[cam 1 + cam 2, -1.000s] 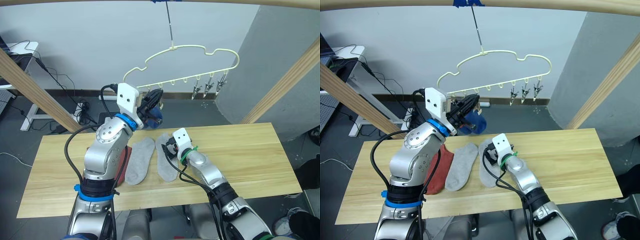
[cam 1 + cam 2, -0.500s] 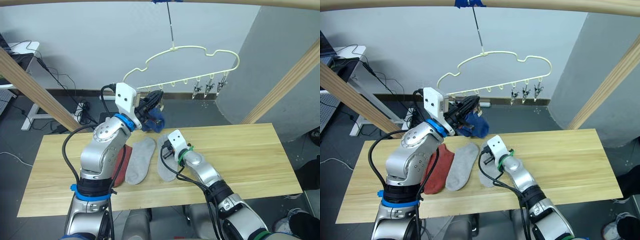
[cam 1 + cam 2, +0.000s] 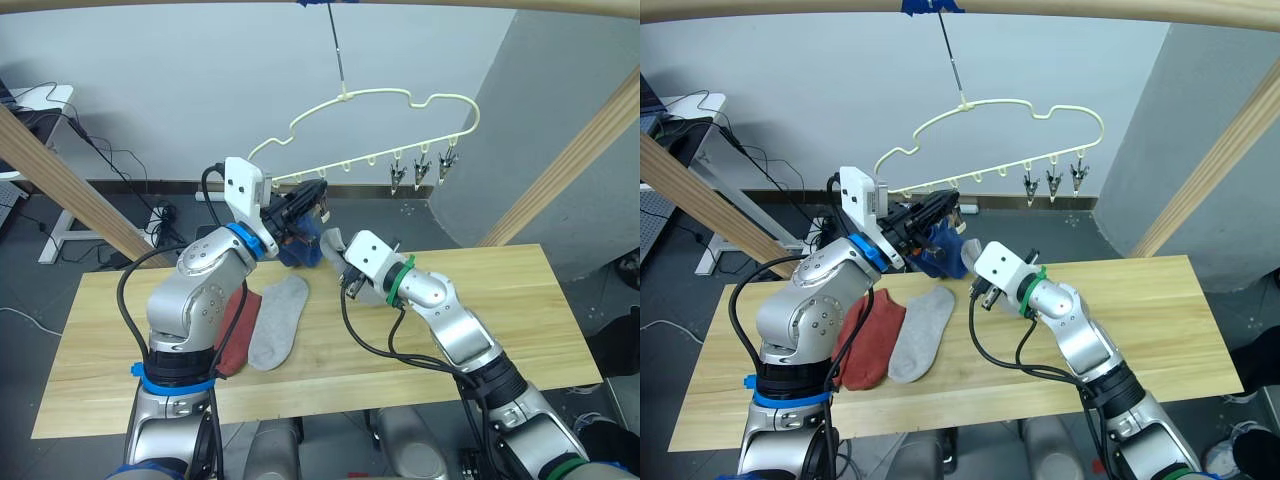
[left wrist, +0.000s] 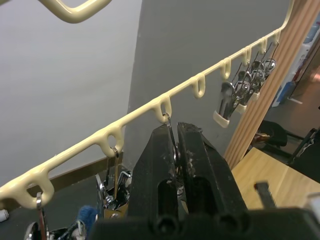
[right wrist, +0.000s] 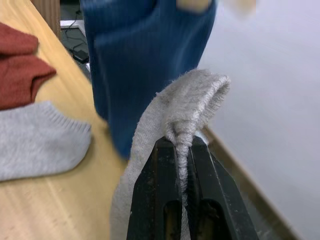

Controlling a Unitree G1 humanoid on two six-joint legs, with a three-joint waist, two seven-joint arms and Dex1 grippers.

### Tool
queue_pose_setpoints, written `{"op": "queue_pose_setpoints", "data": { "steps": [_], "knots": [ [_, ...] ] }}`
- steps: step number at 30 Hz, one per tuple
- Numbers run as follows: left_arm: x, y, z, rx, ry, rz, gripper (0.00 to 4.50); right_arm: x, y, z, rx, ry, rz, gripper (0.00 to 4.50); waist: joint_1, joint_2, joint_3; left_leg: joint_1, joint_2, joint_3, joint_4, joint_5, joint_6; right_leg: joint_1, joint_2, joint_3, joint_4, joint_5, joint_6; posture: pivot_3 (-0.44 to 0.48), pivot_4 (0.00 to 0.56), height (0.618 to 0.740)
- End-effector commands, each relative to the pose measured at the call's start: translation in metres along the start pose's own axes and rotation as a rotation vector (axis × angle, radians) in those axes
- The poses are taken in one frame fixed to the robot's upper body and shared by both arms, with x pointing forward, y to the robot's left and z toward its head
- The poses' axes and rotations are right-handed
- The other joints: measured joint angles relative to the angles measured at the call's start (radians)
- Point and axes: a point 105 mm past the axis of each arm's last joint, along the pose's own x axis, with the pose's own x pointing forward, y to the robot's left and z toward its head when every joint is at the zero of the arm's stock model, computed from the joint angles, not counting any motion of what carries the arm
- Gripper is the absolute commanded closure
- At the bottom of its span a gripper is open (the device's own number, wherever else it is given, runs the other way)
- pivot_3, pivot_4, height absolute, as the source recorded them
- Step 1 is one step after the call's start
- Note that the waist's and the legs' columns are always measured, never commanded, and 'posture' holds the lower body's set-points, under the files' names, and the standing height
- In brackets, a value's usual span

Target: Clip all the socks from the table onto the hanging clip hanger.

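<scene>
Sock, grey (image 5: pixel 190 100), is being gripped at its cuff by the right pincer (image 5: pixel 182 150) above the worktop (image 3: pixel 520 300), beside hung blue socks (image 3: pixel 940 250). Left pincer (image 4: pixel 175 145) is being kept closed on a hanger clip (image 4: pixel 170 131); cuff should be fed straight into it.

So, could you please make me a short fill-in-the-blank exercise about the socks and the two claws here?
1. The right claw is shut on a sock of ____ colour.
2. The left claw pinches a metal ____ on the clip hanger.
3. The sock already hanging from the hanger is ____.
4. On the table, a grey sock lies beside a ____ one.

Missing words: grey; clip; blue; red
</scene>
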Motion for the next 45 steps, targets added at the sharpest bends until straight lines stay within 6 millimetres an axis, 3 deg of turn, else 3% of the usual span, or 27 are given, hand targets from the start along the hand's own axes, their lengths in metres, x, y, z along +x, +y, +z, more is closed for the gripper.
{"op": "queue_pose_setpoints", "data": {
  "steps": [1, 7, 39, 45],
  "knots": [
    [0.001, -0.010, 0.012, 0.025, -0.043, -0.049, 4.50, -0.002, -0.002, 0.023, -0.077, -0.064, 0.006, 4.47, 0.000, 0.000, 0.000, 0.000, 0.000, 0.000, 0.000, 0.000, 0.000, 0.000, -0.001, 0.000, 0.000, 0.000, 0.000, -0.208, 0.273, 0.740],
    [0.002, -0.013, 0.010, 0.019, -0.043, -0.061, 4.50, 0.000, 0.002, 0.025, -0.102, -0.059, 0.042, 4.47, 0.000, 0.000, 0.000, 0.000, 0.000, 0.000, 0.000, 0.000, 0.000, 0.000, -0.001, 0.000, 0.000, 0.000, 0.000, -0.208, 0.270, 0.740],
    [-0.004, -0.008, -0.001, 0.025, -0.002, -0.024, 4.50, 0.005, -0.029, 0.048, -0.114, -0.129, -0.055, 4.47, 0.000, 0.000, 0.000, 0.000, 0.001, 0.000, 0.000, 0.000, 0.000, 0.000, -0.001, 0.000, 0.000, 0.000, 0.000, -0.205, 0.271, 0.740],
    [-0.007, -0.005, -0.002, 0.024, -0.002, -0.005, 2.70, 0.006, -0.029, 0.049, -0.106, -0.139, -0.057, 4.50, 0.000, 0.000, 0.000, 0.000, 0.001, 0.000, 0.000, 0.000, 0.000, 0.000, -0.001, 0.000, 0.000, 0.000, 0.000, -0.204, 0.269, 0.740]
  ]
}}
